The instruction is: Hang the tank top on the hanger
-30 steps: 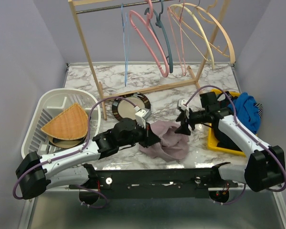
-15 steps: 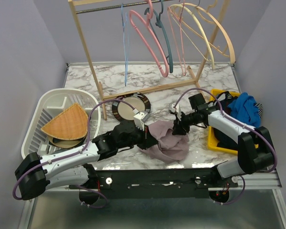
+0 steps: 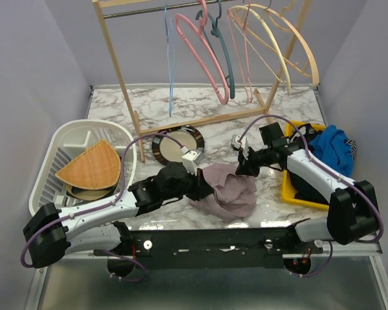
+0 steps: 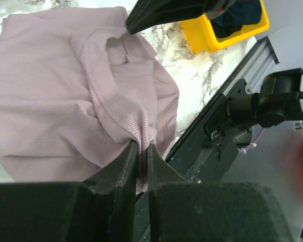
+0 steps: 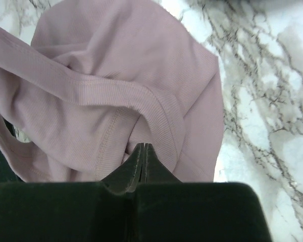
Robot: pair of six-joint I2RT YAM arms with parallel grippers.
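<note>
**Holding the tank top (image 3: 227,192)**

Our left jaws are clamped on a fold of it. Our right jaws are shut, just above the cloth. It lies bunched between them on the counter (image 3: 200,103). We should grip it with both, then lift together and pull gently apart. The hanger (image 3: 169,71) hangs far beyond. The yellow bin (image 3: 288,194) sits close beside our right jaws.

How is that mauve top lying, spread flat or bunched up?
Bunched up: the tank top sits in a crumpled heap, ribbed edges twisted, with the left gripper pinching one fold.
</note>
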